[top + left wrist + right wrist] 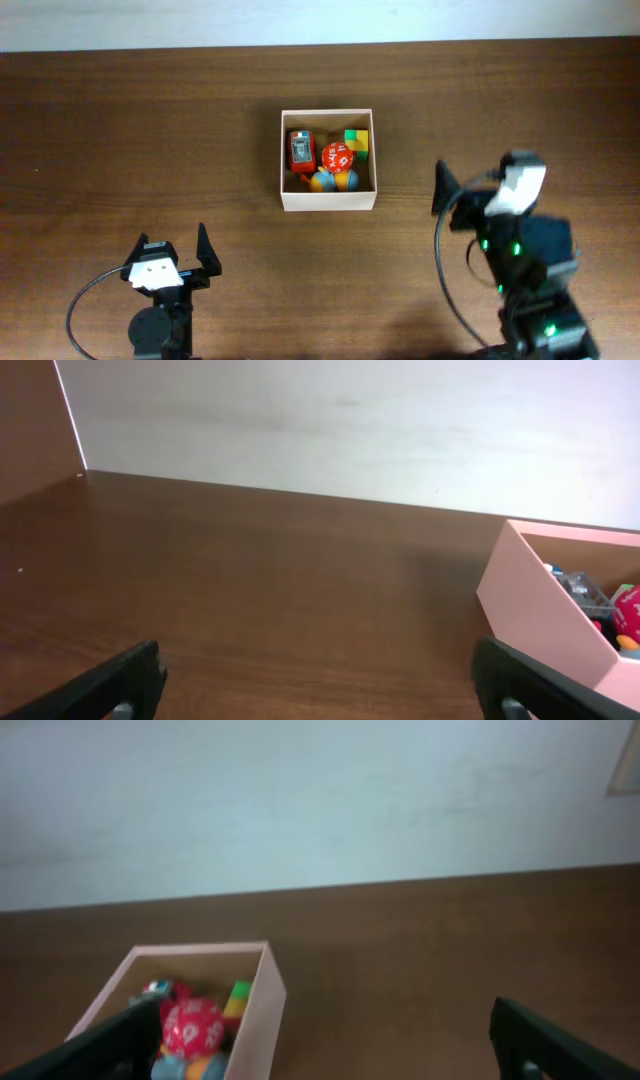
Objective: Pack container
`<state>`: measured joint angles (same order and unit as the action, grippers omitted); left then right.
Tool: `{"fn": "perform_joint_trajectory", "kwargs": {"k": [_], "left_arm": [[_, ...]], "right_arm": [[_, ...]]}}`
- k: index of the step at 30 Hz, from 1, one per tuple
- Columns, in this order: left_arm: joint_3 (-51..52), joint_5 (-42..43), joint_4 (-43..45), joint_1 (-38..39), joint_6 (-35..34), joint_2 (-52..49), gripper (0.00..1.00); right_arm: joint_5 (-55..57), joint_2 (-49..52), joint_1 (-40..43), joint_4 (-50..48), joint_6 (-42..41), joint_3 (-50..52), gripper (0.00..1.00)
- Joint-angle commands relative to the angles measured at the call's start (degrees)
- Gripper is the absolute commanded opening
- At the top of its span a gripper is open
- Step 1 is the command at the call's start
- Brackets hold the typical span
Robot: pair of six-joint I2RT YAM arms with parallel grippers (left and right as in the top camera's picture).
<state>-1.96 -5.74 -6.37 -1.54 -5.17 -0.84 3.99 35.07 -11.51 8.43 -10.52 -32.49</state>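
The container point(328, 200), a square white-walled box with a tan inside, stands at the table's middle. In it lie a red toy car point(300, 149), a red numbered die ball point(337, 157), a green and yellow block point(357, 140) and a blue and orange toy point(332, 181). My left gripper point(172, 247) is open and empty, near the front left, apart from the box. My right gripper point(450, 190) is open and empty, to the right of the box. The left wrist view shows the container's wall point(540, 605). The right wrist view shows the container point(262, 995) and the die ball point(192, 1025).
The brown wooden table point(150, 130) runs to a pale wall at the back. Black cables point(445, 270) loop beside the right arm's base at the front right.
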Motion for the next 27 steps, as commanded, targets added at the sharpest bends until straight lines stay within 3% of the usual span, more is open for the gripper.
{"fn": "perform_joint_trajectory", "kwargs": {"k": [1,13,27], "left_arm": [[0.52,1.01,0.17,-0.28,0.92,0.55,0.99],[0.52,1.01,0.17,-0.28,0.92,0.55,0.99],[0.52,1.01,0.17,-0.28,0.9,0.55,0.99]], "right_arm": [[-3.91,-6.88,1.31,-2.58,-0.04,7.56,0.99],[-5.33,-27.19,3.02,-3.52,-0.04,23.15,0.99],[-4.85,-34.88,3.04,-3.98,0.02,32.17,0.99]]}}
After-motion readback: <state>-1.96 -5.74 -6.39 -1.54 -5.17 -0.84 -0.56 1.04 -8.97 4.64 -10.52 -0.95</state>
